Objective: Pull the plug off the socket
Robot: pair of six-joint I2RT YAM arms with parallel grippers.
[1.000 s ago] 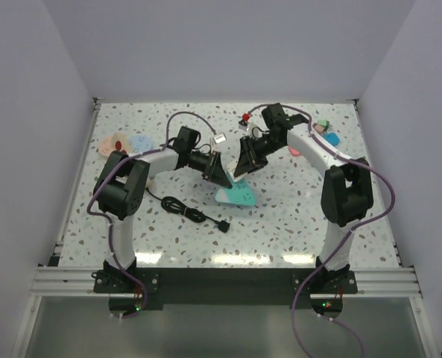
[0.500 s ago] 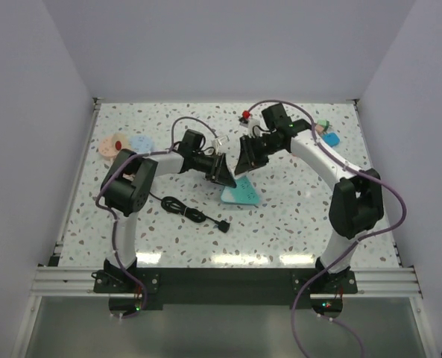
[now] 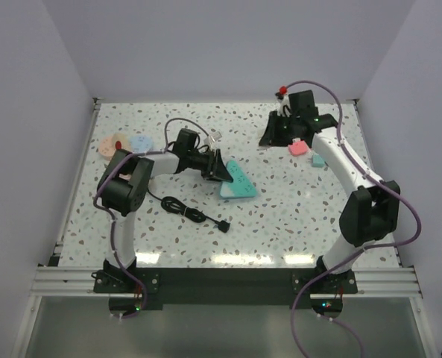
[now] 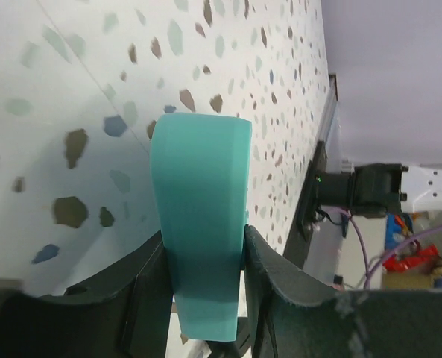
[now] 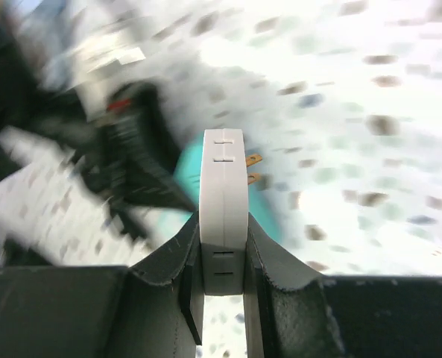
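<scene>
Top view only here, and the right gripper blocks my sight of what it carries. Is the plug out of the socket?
Observer: Yes. The right wrist view shows the right gripper shut on a white plug, with its brass prongs bare.
Operator: Is anything holding the socket?
Observer: The left wrist view shows the left gripper shut on the teal socket, with a finger on each side.

The left claw (image 4: 202, 261) grips the teal socket (image 4: 200, 186) against the speckled table (image 4: 71, 82).
</scene>
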